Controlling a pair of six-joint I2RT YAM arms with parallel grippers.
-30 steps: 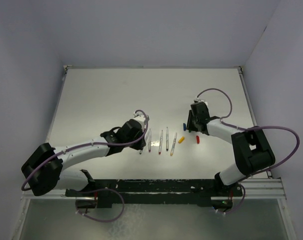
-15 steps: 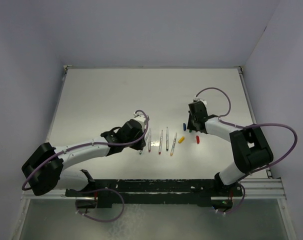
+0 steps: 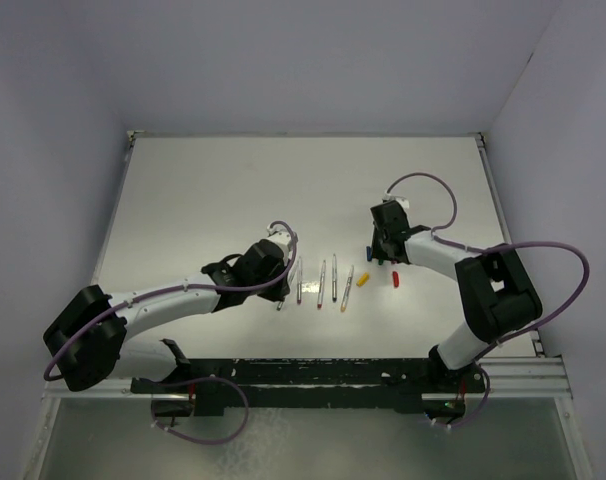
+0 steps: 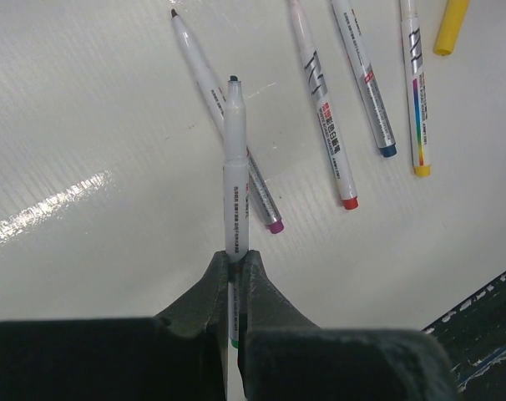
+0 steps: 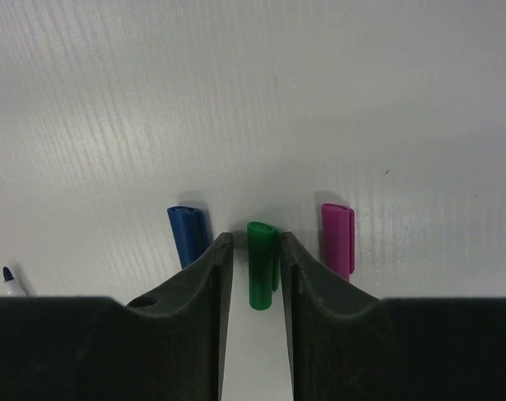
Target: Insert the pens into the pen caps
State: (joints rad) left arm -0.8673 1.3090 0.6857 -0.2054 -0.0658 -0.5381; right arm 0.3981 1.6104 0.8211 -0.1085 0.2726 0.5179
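Five pens [image 4: 326,117], five pen caps [image 5: 337,238], one each blue, green, magenta, red, yellow, two robot arms [image 3: 173,300]

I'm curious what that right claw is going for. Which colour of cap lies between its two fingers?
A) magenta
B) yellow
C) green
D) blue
C: in the right wrist view the green cap lies between the fingers of the right claw, with the blue cap and the magenta cap outside them, one on either side.
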